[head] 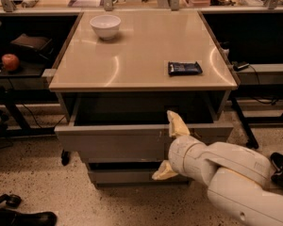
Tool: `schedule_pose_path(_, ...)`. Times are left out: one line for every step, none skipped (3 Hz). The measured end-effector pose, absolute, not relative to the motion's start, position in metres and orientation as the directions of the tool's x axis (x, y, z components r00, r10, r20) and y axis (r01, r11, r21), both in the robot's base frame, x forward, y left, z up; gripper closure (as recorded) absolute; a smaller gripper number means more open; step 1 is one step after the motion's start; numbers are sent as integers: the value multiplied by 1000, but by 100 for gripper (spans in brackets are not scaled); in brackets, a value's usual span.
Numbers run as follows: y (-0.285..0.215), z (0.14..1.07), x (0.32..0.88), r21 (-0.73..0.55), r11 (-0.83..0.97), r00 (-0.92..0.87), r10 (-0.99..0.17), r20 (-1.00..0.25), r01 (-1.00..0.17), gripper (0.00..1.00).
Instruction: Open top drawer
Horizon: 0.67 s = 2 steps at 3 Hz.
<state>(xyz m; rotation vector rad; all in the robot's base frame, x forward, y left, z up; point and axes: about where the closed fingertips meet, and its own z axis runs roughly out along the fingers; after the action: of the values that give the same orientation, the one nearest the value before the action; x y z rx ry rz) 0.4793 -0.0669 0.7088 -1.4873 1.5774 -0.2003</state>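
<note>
The top drawer [118, 142] is a wide grey handle-less front under the beige cabinet top [141, 46]. It stands pulled out toward me, and its shallow dark interior [141, 109] shows behind the front. My gripper [170, 147] is open in front of the drawer's right part. One cream finger [176, 123] reaches over the top edge of the front. The other finger [163, 171] sits below the front's lower edge. My white arm [231, 173] comes in from the lower right.
A white bowl [105, 26] and a dark snack packet [184, 68] lie on the cabinet top. A narrower grey drawer front [127, 175] sits below. A red apple [10, 61] rests on a shelf at left. Black table legs and cables stand on both sides, on speckled floor.
</note>
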Motion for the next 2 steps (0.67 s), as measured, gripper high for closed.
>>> schedule_pose_path(-77,685,506,-635,226,101,-894,-436,-738,0)
schedule_pose_path(-67,680,511,-631,186,112,-909,-401,-753,0)
